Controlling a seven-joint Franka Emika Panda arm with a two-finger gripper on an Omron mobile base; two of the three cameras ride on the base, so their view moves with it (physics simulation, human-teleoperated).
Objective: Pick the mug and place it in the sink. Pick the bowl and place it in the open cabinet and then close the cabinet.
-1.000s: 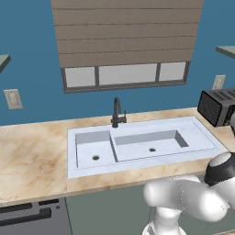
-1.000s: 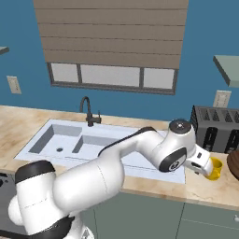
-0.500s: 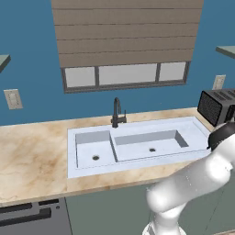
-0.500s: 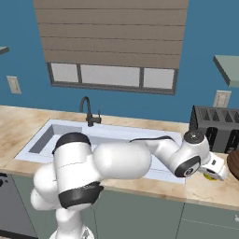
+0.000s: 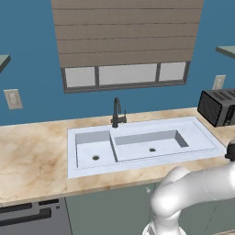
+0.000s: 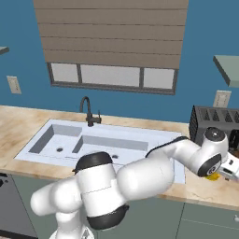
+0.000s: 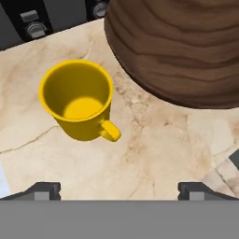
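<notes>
Colours and patterns in front of you

You have a bright yellow mug [image 7: 79,100], plain inside and out, on a beige marbled counter [image 7: 154,154] with tan veins and thin dark cracks; a dark brown wooden bowl [image 7: 182,46] shows wavy grain bands. Your sink [image 5: 137,147] is pale blue-white with a black faucet [image 5: 117,112]. The wall [image 5: 32,55] is deep blue, the window blind [image 5: 126,32] grey-brown and slatted, the toaster [image 6: 212,122] dark grey, the lower cupboard fronts [image 5: 110,209] grey-green
</notes>
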